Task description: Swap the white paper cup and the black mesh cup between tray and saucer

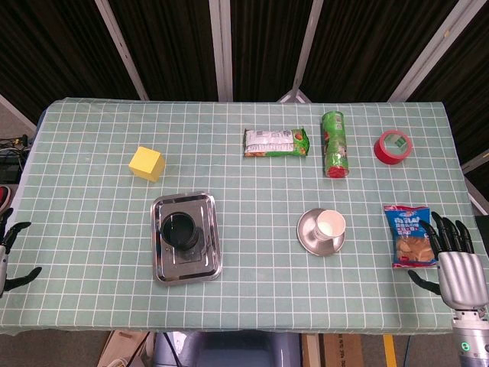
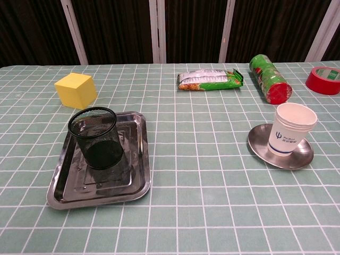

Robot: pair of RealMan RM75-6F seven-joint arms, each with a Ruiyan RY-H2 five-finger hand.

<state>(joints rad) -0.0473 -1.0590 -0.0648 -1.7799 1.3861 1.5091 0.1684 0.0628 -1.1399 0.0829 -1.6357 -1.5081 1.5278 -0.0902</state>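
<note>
The black mesh cup point(image 1: 182, 229) point(image 2: 98, 137) stands upright in the steel tray point(image 1: 206, 264) point(image 2: 137, 180) at the left of the table. The white paper cup point(image 1: 331, 225) point(image 2: 291, 129) stands upright on the round steel saucer point(image 1: 309, 236) point(image 2: 260, 148) to the right. My right hand point(image 1: 456, 258) hovers at the table's front right corner, fingers spread, holding nothing, well right of the saucer. My left hand point(image 1: 9, 251) shows only at the far left edge, fingers apart and empty. Neither hand appears in the chest view.
A yellow cube point(image 1: 147, 164) point(image 2: 76, 90) lies behind the tray. At the back lie a green snack packet point(image 1: 276, 142) point(image 2: 210, 79), a green chip can point(image 1: 335, 144) point(image 2: 270, 78) and a red tape roll point(image 1: 393, 147) point(image 2: 323, 80). A blue snack bag point(image 1: 409, 234) lies beside my right hand.
</note>
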